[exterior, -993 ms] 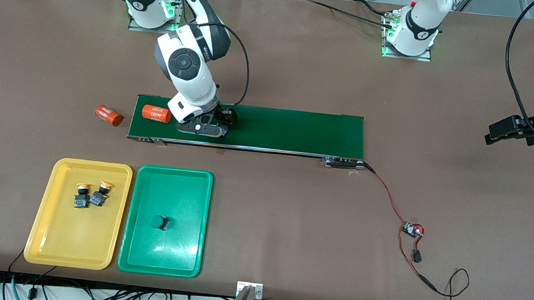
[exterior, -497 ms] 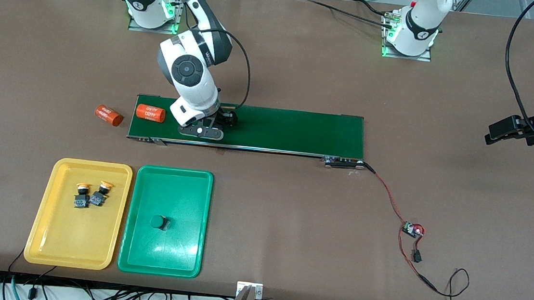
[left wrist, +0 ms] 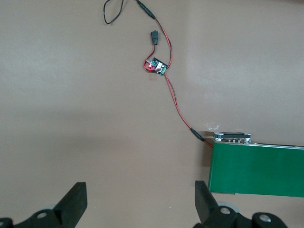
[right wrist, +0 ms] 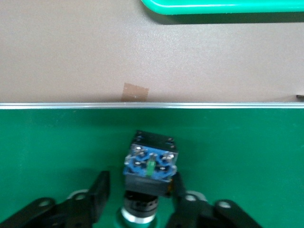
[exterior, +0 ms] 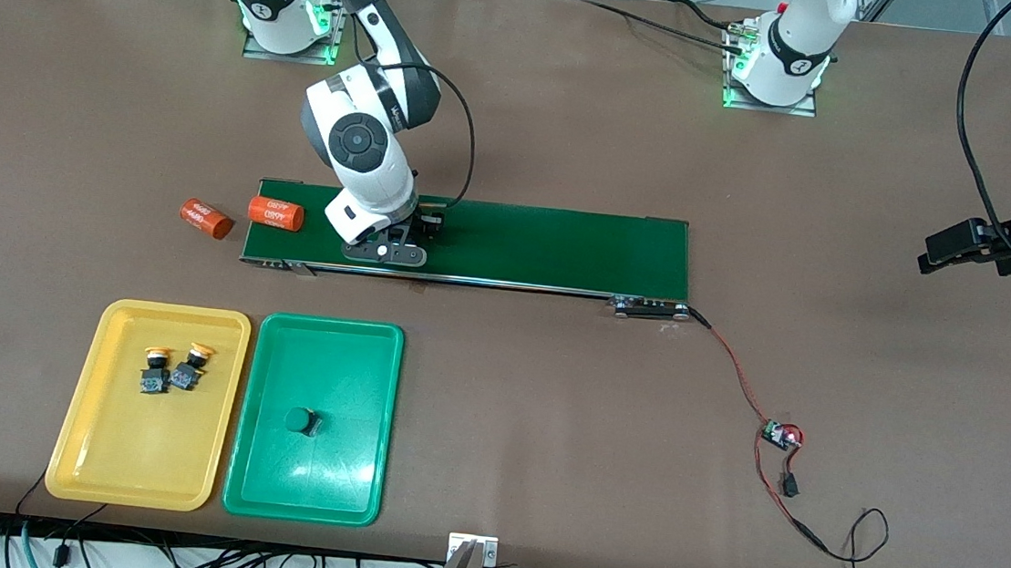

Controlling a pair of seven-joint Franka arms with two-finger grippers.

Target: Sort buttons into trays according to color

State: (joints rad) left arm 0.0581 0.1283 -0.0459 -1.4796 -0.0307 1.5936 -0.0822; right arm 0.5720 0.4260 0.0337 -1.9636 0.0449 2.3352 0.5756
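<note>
Pickup of the last green-capped push-button switch (right wrist: 151,164) is the step in hand. It lies on the long dark-green conveyor belt (exterior: 563,248), toward the belt's right-arm end, its black-and-blue body facing up at the wrist camera.

The right gripper (right wrist: 140,190) is down over it, fingers (right wrist: 100,192) straddling the body. One is against it and the other stands just short, with a strip of belt showing between them, so this is not a pinch yet.

Both trays sit nearer the front camera than the belt. The shallow yellow plastic tray (exterior: 176,310) holds the two yellow-capped switches (exterior: 155,370), and the shallow green plastic tray (exterior: 322,325) beside it holds one green-capped switch (exterior: 303,421).

The left gripper (left wrist: 140,199) waits over bare tabletop off the belt's left-arm end, fingers spread wide.

An orange printed cylinder (exterior: 276,213) lies on the belt just beside the right gripper.

The next move calls for finishing the squeeze on the blocky body. After that comes a straight lift clear of the belt's edge rail and a carry to the green tray — three of four look sorted.
</note>
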